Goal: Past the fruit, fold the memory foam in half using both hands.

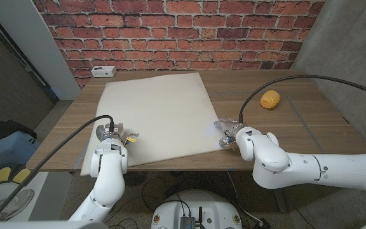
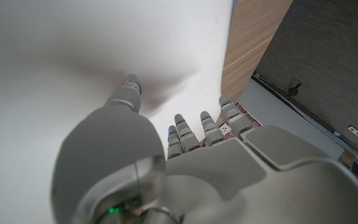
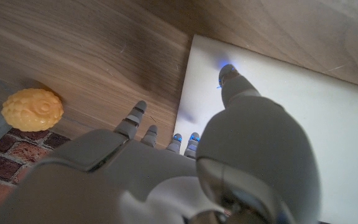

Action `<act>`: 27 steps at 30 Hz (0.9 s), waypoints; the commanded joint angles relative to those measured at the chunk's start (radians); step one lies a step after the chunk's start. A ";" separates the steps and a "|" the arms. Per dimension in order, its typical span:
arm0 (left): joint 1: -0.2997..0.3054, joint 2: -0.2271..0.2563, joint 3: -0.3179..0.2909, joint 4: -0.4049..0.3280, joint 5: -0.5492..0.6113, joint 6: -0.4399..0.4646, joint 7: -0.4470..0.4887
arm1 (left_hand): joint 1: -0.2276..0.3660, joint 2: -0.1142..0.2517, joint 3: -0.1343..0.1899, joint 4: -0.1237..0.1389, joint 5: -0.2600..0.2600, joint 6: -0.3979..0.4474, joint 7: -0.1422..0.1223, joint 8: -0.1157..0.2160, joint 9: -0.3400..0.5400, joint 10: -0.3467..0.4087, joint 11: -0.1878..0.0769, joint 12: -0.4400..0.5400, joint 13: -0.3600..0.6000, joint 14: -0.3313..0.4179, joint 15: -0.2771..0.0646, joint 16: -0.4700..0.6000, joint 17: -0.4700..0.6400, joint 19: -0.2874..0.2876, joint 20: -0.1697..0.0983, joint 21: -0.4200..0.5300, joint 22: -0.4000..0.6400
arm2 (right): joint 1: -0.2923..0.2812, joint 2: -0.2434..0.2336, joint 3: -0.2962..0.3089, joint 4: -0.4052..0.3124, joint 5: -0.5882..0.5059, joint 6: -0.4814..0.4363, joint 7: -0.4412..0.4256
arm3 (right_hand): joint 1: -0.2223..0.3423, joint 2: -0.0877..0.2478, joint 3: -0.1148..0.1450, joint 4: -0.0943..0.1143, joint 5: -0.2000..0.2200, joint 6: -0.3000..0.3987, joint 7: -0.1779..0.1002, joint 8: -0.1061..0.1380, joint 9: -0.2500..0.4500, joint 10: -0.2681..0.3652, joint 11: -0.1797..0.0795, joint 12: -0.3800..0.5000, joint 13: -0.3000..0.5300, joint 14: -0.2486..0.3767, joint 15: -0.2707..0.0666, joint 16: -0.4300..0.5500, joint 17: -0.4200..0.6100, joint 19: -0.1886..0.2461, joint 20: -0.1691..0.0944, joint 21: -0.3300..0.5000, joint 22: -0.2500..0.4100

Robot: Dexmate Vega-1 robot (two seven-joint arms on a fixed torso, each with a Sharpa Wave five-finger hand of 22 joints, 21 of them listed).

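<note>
The memory foam [image 1: 157, 114] is a cream sheet lying flat across the left and middle of the wooden table [image 1: 310, 127]. My left hand [image 1: 115, 136] is over its near left part. In the left wrist view the thumb [image 2: 129, 88] touches the foam [image 2: 73, 50] and the fingers [image 2: 205, 124] are spread above it. My right hand [image 1: 230, 134] is at the foam's near right corner. There the thumb tip [image 3: 229, 74] rests on the foam [image 3: 303, 112], while the fingers [image 3: 143, 124] reach down at its edge. The yellow bumpy fruit [image 1: 270, 100] [image 3: 33, 109] lies to the right of the foam.
A white power strip [image 1: 103, 70] sits at the table's far left corner, by the brick wall [image 1: 183, 32]. Bare wood [image 2: 253, 37] runs along the foam's side. A black cable [image 1: 310, 77] arcs over the table's right half.
</note>
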 commanded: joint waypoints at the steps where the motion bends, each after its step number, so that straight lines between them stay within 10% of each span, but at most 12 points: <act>1: -0.021 0.020 0.012 0.000 -0.015 -0.007 0.015 | -0.008 -0.001 -0.006 -0.003 0.007 -0.012 -0.004 0.002 0.002 -0.012 -0.001 0.000 0.001 -0.008 -0.074 -0.001 0.001 -0.008 -0.005 -0.004 0.003 | 0.216 0.031 -0.183 0.057 0.025 0.062 0.133 | 0.001 -0.019 -0.016 0.002 0.008 0.026 0.011 -0.003 -0.001 0.040 0.010 0.011 0.001 0.025 0.006 0.008 0.001 0.021 0.002 0.009 0.003; 8: -0.008 0.019 0.014 -0.016 -0.004 0.004 0.012 | -0.012 -0.001 -0.011 -0.003 0.007 -0.020 -0.004 0.004 0.002 -0.018 -0.001 0.002 0.000 -0.011 -0.074 0.000 0.000 -0.010 -0.006 -0.004 0.003 | 0.223 0.029 -0.179 0.101 0.006 0.160 0.161 | -0.011 -0.028 -0.035 0.010 0.022 0.043 0.001 -0.019 -0.002 0.094 0.025 0.021 0.000 0.076 -0.010 0.019 0.005 0.049 -0.004 0.012 0.004; 12: 0.003 0.009 0.015 -0.030 0.014 0.010 0.010 | -0.014 -0.001 -0.013 -0.003 0.007 -0.019 -0.003 0.006 0.002 -0.018 -0.001 0.003 0.000 -0.012 -0.076 0.001 0.000 -0.012 -0.007 -0.005 0.003 | 0.128 -0.004 -0.104 0.112 -0.034 0.245 0.072 | -0.004 -0.025 -0.068 0.013 0.056 0.300 0.004 0.030 -0.003 0.367 -0.008 0.054 0.003 0.268 -0.093 0.077 0.021 0.174 -0.043 0.028 0.006; 17: 0.009 -0.006 0.017 -0.041 0.039 0.003 0.001 | -0.018 -0.003 -0.017 -0.002 0.007 -0.023 -0.003 0.007 0.002 -0.020 0.000 0.005 0.000 -0.014 -0.075 0.001 0.000 -0.015 -0.007 -0.006 0.003 | -0.071 -0.061 0.070 0.127 -0.061 0.409 -0.145 | 0.028 -0.008 -0.107 0.011 0.086 0.702 0.016 0.100 -0.007 0.730 0.018 0.109 0.008 0.592 -0.239 0.233 0.088 0.363 -0.094 0.071 0.014; 22: 0.010 -0.017 0.016 -0.049 0.045 -0.010 0.001 | -0.027 -0.006 -0.024 0.000 0.007 -0.027 -0.004 0.008 0.001 -0.024 -0.001 0.006 0.000 -0.019 -0.077 0.000 0.001 -0.019 -0.009 -0.007 0.003 | -0.250 -0.071 0.234 0.170 -0.094 0.541 -0.316 | 0.116 0.023 -0.124 0.002 0.083 1.000 0.051 0.138 -0.007 0.984 0.040 0.181 0.018 0.806 -0.253 0.373 0.187 0.448 -0.120 0.098 0.020; 27: 0.014 -0.024 0.003 -0.077 -0.009 -0.027 -0.006 | -0.063 -0.027 -0.050 0.010 0.008 -0.031 -0.010 0.011 0.001 -0.033 -0.001 0.008 0.000 -0.032 -0.074 -0.001 0.001 -0.032 -0.014 -0.010 0.002 | -0.373 -0.036 0.373 0.201 -0.103 0.581 -0.367 | 0.136 0.070 -0.121 0.014 0.069 1.108 0.079 0.159 -0.004 1.050 0.053 0.201 0.020 0.856 -0.249 0.401 0.217 0.458 -0.129 0.105 0.024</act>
